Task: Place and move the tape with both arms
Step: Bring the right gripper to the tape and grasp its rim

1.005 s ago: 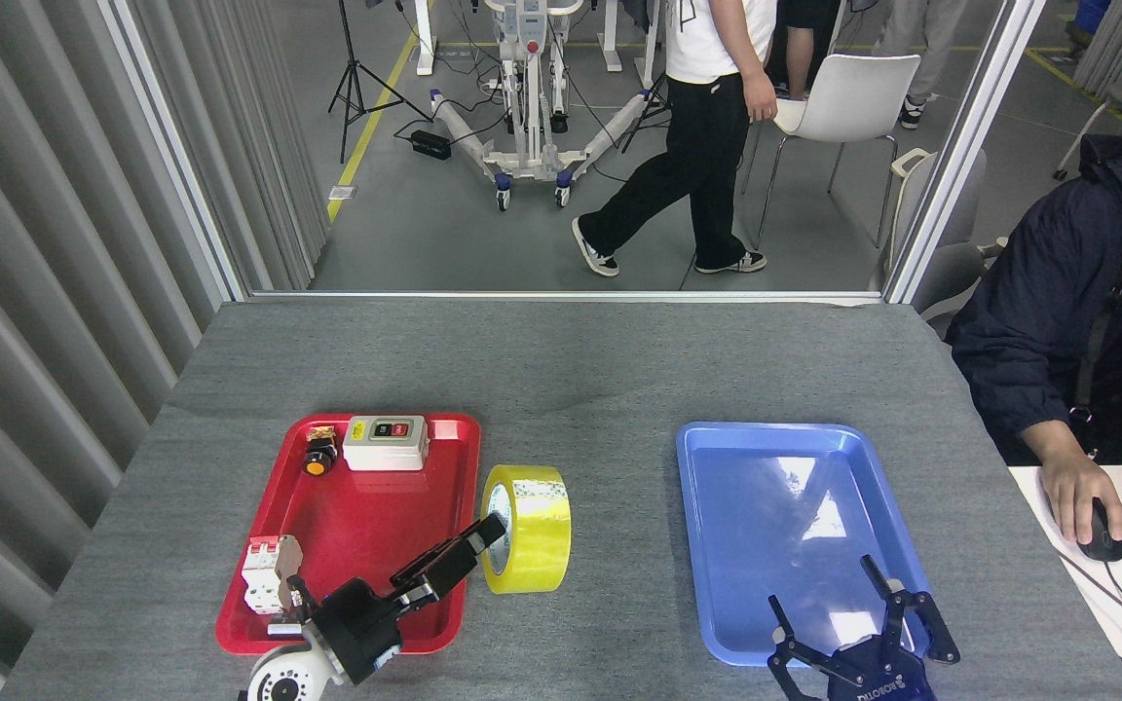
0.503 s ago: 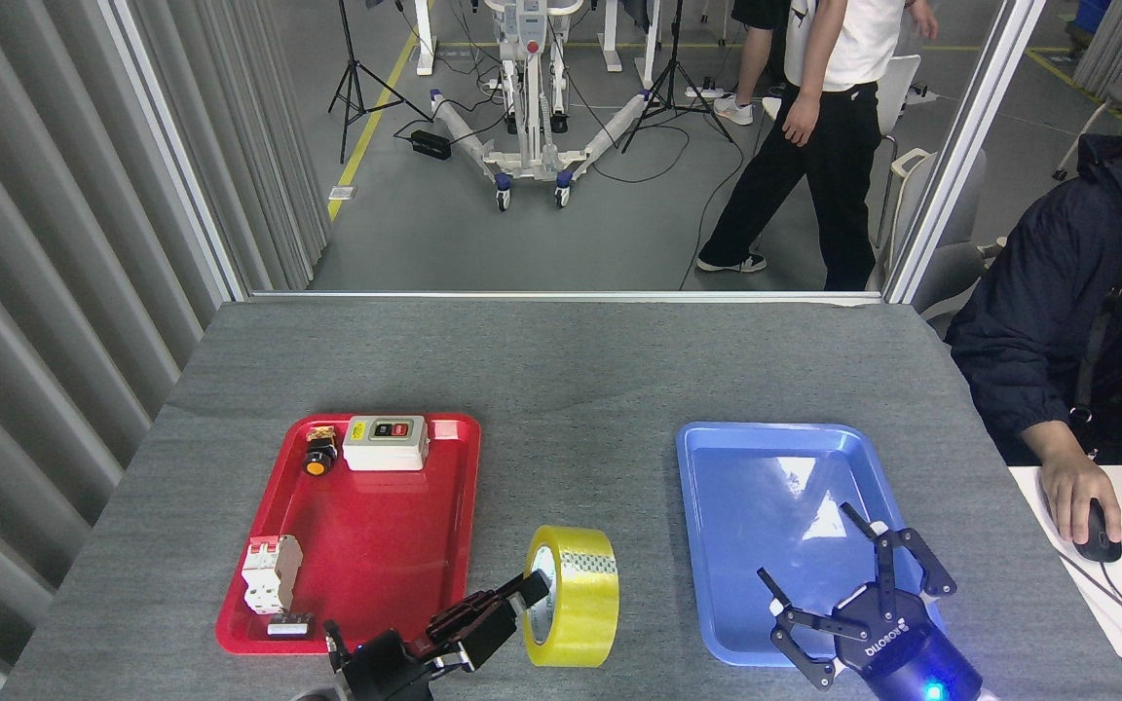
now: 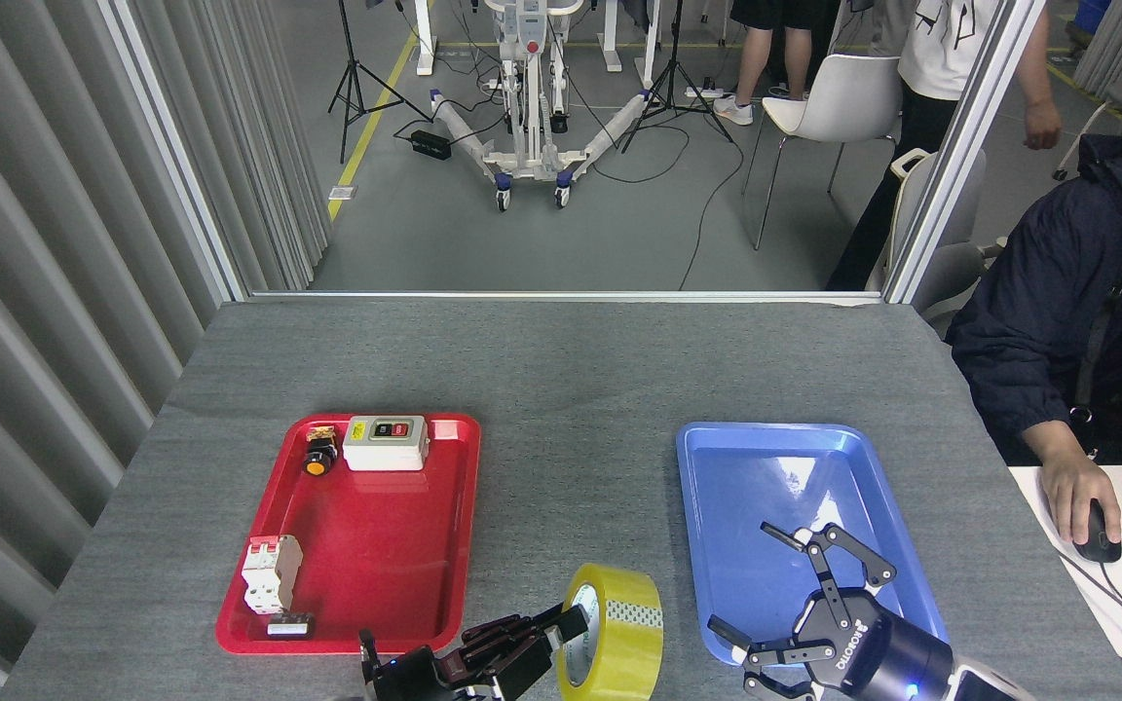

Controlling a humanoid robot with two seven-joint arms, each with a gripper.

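You have the tape [image 3: 617, 631] held in the air above the near edge of the grey table [image 3: 561, 360], in the gap between the red tray [image 3: 352, 534] and the blue tray [image 3: 795, 531], nearer the blue one. Your left gripper [image 3: 532, 643] reaches toward the tape from the red-tray side, one finger pushed into the white core and the others beside the roll's face, so it grips the roll. Your right gripper [image 3: 795, 608] sits over the blue tray's near end, on the far side of the tape from the left gripper, fingers spread wide and holding nothing, clear of the roll.
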